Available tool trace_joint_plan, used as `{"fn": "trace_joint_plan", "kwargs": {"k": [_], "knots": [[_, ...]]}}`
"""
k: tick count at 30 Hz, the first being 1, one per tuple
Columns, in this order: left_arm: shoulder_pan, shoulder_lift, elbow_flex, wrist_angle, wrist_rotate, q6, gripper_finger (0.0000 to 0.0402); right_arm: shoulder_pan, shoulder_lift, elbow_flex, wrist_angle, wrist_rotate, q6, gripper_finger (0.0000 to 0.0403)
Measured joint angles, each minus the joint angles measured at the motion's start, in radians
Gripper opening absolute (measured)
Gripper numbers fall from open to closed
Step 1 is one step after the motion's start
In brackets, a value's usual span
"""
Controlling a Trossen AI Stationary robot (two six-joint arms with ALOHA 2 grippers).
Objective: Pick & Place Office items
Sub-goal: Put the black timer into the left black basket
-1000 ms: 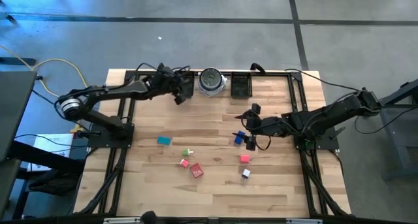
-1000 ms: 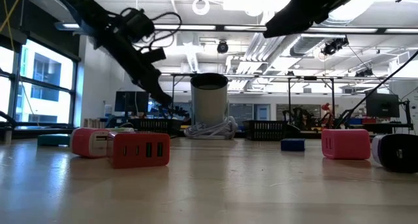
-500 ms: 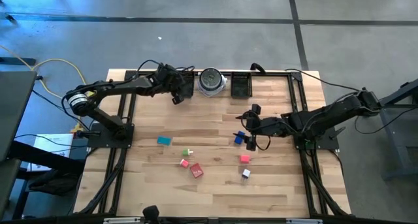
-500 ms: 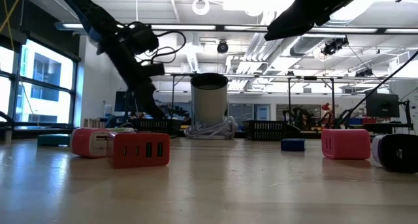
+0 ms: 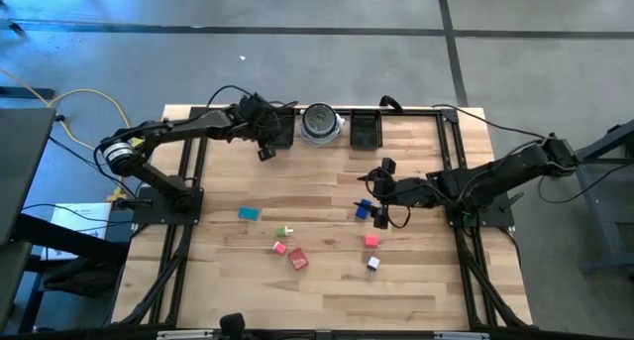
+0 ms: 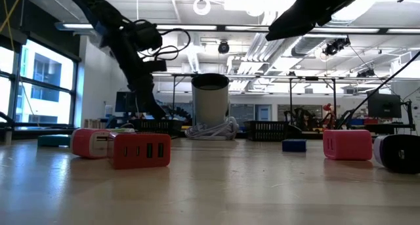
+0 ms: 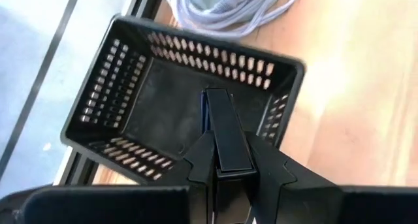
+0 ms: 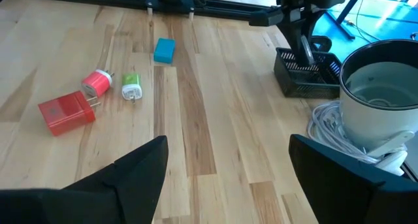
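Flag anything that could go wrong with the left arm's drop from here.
The left gripper holds a flat black piece over the left black tray. Released tilted, it could catch on the tray's slotted wall. The white cable coil lies right beside the tray; a swing out might snag it.

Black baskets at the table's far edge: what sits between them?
The round silver-grey pot, with a white cable coiled at its base, stands between the left basket and the right basket. The high view shows it best.
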Motion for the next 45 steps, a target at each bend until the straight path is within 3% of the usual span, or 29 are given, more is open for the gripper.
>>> {"fn": "trace_joint_plan", "kwargs": {"k": [29, 45], "knots": [[0.039, 0.165, 0.097, -0.063, 0.04, 0.037, 0.0056, 0.0, 0.0, 0.0, -0.019, 0.0, 0.001, 0.0306], [0.01, 0.165, 0.097, -0.031, -0.048, 0.025, 0.0141, -0.002, 0.001, -0.127, 0.155, 0.0, 0.019, 0.0306]]}}
